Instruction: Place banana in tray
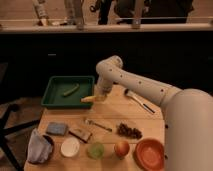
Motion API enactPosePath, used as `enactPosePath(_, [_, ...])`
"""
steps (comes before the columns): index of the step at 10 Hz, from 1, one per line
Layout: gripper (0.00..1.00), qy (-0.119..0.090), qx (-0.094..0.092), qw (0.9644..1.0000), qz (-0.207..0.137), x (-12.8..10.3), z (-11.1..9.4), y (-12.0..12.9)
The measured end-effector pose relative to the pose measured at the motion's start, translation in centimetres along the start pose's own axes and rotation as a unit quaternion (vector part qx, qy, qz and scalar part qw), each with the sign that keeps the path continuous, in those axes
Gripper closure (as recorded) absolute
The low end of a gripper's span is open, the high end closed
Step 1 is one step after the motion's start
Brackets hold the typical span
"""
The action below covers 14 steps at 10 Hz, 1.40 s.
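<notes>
- Camera view shows the banana (88,99) clamped in the jaws of the gripper (100,96), hanging just off the tray's (52,104) corner at 4 o'clock, pale tip pointing toward 9 o'clock.
- It is not yet inside; whether it touches the rim cannot be told.
- A small green vegetable (70,90) lies slantwise in the tray's middle, at 10 o'clock from the banana.
- The arm (135,82) reaches in from 3 o'clock across the table (107,115).
- To do this step well, the robot should probably carry the fruit toward 9 o'clock, clear of the raised side, and lower it onto bare floor at 6 o'clock of the vegetable before letting go.
- A fork (97,124) lies at 6 o'clock of the banana, a reddish bowl (149,153) well off at 5 o'clock.
</notes>
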Motion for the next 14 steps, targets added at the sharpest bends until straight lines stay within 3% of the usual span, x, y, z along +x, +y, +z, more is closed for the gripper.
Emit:
enactPosePath(3, [1.0, -0.005, 0.004, 1.0, 0.0, -0.6, 0.6, -0.4])
enactPosePath(7, [1.0, -0.016, 0.005, 0.9997, -0.017, -6.5, 2.7, -2.2])
enactPosePath(11, [1.0, -0.022, 0.009, 0.999, -0.039, -9.7, 4.1, -5.0])
enactPosePath(14, [1.0, -0.029, 0.01, 0.999, -0.034, -10.2, 5.1, -6.8])
